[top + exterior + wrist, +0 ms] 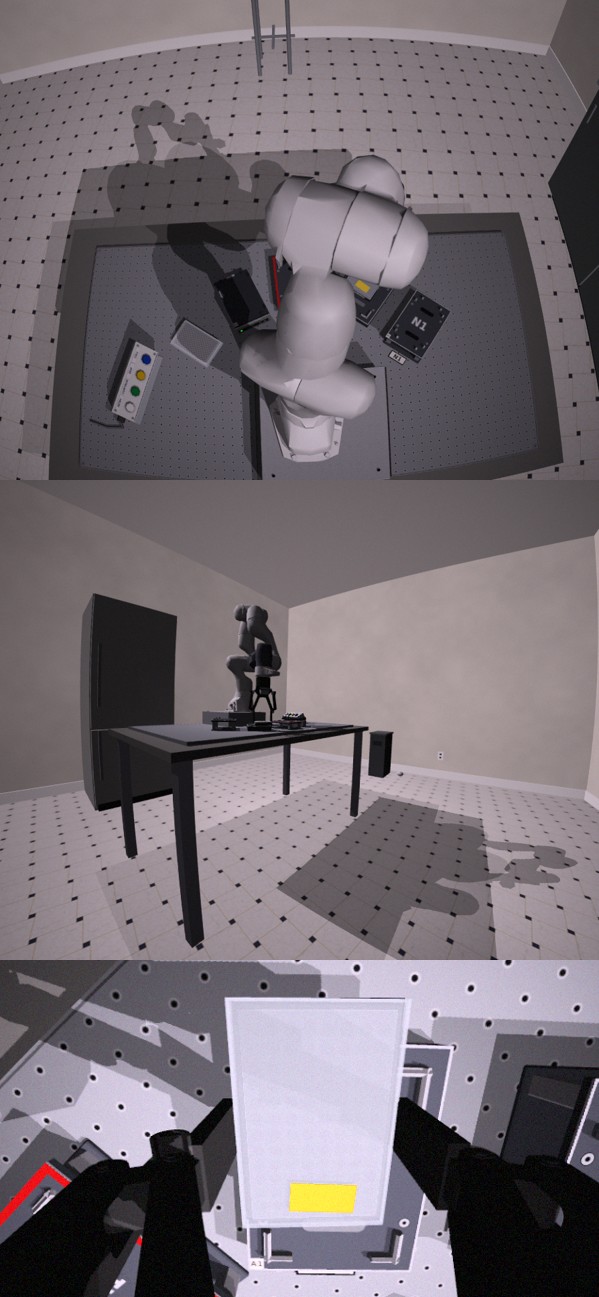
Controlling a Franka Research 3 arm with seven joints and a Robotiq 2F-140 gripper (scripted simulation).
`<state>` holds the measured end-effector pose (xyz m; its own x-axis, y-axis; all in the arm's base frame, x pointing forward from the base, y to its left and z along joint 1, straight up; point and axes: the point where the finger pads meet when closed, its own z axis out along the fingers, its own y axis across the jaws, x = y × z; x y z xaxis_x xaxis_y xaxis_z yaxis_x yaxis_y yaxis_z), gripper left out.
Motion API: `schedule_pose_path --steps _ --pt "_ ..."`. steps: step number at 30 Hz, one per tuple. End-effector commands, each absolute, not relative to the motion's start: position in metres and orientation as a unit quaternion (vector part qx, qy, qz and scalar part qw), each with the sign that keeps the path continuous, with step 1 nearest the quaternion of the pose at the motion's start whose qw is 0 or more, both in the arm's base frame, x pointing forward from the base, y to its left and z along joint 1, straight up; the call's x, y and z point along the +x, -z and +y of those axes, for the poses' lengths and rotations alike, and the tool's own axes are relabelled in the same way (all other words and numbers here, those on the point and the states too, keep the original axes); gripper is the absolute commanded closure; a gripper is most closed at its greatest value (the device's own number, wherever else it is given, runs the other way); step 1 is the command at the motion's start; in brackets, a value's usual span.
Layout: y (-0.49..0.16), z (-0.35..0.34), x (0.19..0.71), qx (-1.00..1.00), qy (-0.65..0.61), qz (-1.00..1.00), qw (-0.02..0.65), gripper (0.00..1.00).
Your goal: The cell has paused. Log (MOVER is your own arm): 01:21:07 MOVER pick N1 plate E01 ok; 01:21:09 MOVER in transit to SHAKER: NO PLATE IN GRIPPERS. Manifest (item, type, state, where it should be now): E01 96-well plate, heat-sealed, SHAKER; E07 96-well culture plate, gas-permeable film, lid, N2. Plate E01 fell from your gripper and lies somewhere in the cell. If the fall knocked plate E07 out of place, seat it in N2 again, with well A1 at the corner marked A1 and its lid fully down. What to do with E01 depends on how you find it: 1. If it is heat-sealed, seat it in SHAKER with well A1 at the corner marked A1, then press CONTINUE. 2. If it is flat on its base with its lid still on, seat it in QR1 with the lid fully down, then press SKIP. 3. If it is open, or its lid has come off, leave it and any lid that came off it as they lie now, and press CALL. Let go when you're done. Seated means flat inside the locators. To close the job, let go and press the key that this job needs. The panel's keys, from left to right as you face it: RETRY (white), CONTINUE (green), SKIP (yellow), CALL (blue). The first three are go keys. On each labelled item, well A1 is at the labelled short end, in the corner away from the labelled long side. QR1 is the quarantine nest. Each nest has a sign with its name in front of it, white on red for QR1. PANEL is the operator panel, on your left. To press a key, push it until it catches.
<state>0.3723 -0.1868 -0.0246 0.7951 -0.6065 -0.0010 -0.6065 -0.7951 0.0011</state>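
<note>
A pale lidded plate with a yellow label (362, 285) (322, 1198) is between the fingers of my gripper (262, 716) (315, 1121), which is shut on its long sides. In the wrist view its far end looks larger, so it seems tilted. It hangs over a dark nest (382, 300) (330, 1254) with a corner marked A1, offset from its locators. Another plate (196, 342), pale with a fine well grid, lies left of the arm; its seal cannot be made out. The red-edged nest (275, 282) (28, 1191) is partly hidden. The panel (135, 382) (293, 716) has white, green, yellow and blue keys.
Nest N1 (419, 324) (542, 1115) stands right of the held plate, holding no plate, with its sign (397, 356) in front. A black device (242, 300) with a green light stands between the red-edged nest and the gridded plate. The arm hides the middle from above.
</note>
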Motion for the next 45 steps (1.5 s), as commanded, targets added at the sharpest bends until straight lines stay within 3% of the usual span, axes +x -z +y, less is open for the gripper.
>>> schedule_pose_path --steps 1,45 --pt "0.023 -0.186 0.371 0.947 0.003 -0.322 0.0 0.9" --pt "0.009 -0.186 0.371 0.947 0.003 -0.322 0.0 0.9"
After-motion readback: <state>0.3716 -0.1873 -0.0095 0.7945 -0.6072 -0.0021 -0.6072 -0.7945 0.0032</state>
